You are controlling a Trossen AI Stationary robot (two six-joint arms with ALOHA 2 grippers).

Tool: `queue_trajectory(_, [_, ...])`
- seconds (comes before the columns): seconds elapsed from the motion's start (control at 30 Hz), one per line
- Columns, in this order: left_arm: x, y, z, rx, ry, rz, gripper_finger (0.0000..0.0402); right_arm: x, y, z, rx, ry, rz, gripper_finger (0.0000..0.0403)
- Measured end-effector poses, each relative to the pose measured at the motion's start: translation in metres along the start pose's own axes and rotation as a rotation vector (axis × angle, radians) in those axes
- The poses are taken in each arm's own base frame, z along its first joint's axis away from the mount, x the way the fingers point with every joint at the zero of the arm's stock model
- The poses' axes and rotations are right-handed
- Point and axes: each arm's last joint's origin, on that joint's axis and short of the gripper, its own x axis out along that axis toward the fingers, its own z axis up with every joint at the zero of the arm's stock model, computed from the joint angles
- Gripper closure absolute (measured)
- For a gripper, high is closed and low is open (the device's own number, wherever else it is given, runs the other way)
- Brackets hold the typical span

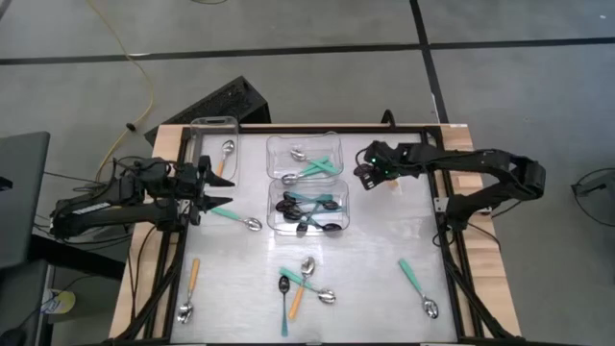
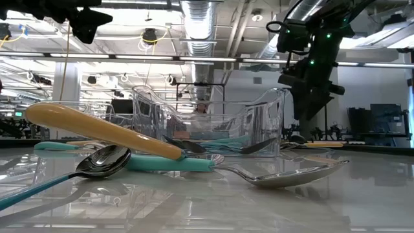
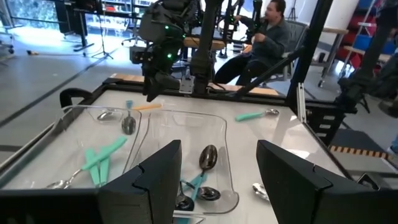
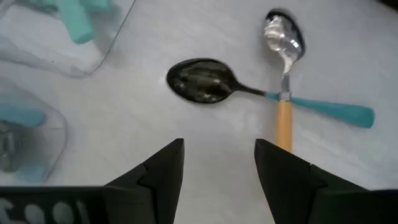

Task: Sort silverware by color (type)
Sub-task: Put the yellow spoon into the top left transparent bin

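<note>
A glossy white table (image 1: 384, 288) with a pale wooden border stands on a grey concrete floor. Near its middle sit two clear, round-cornered plastic tubs (image 1: 306, 185); the rear one holds teal-handled silver spoons (image 1: 312, 167), and the front one holds teal-handled black spoons (image 1: 309, 210). A third clear tub (image 1: 211, 142) stands left of them. More silverware lies loose: a crossed cluster of spoons (image 1: 306, 284) in front of the tubs, with smooth orange and teal handles and shiny bowls, a teal spoon (image 1: 419, 287) off to the right, and an orange one (image 1: 189, 288) at front left. The left gripper (image 1: 213, 185) hovers left of the tubs, its dark fingers spread and empty. The right gripper (image 1: 363, 170), just right of the tubs, is likewise parted, holding nothing.
</note>
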Motion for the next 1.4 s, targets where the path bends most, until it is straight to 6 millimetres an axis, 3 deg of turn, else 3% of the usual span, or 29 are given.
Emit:
queue_trajectory(0.87, [0.0, -0.002, 0.002, 0.056, -0.014, -0.076, 0.0207, 0.004, -0.017, 0.006, 0.007, 0.041, -0.053, 0.0185])
queue_trajectory(1.1, [0.0, -0.003, 0.001, 0.063, -0.008, -0.085, 0.0207, 0.004, -0.014, -0.006, -0.03, 0.104, -0.068, 0.0185])
queue_trajectory(1.4, [0.0, -0.003, 0.001, 0.062, -0.004, -0.108, 0.0207, 0.026, -0.013, -0.025, -0.047, 0.042, -0.057, 0.0185])
